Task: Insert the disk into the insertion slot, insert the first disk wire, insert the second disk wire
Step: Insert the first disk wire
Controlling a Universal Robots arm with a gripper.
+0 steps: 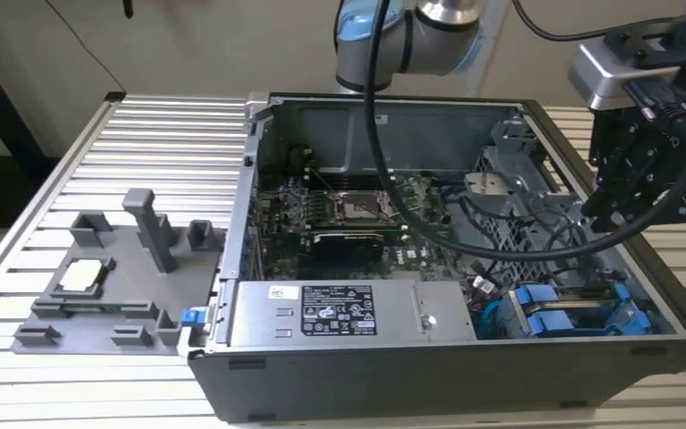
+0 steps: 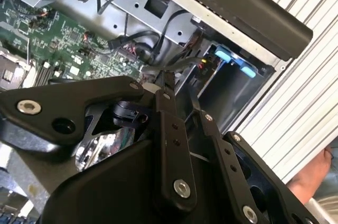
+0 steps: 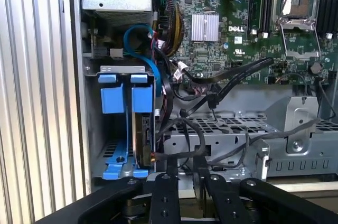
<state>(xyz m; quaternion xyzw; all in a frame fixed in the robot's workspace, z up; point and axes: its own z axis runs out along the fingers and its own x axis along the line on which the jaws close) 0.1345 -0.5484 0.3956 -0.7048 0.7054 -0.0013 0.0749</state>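
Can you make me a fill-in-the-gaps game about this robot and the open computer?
1. The claw hangs over the open computer case on the exterior view's ____ side.
2. The two plastic drive frames in the case's corner are coloured ____.
3. The big circuit board inside the case is coloured ____.
4. The grey holder lies on the table, on the exterior view's ____ of the case.
Missing words: right, blue, green, left.
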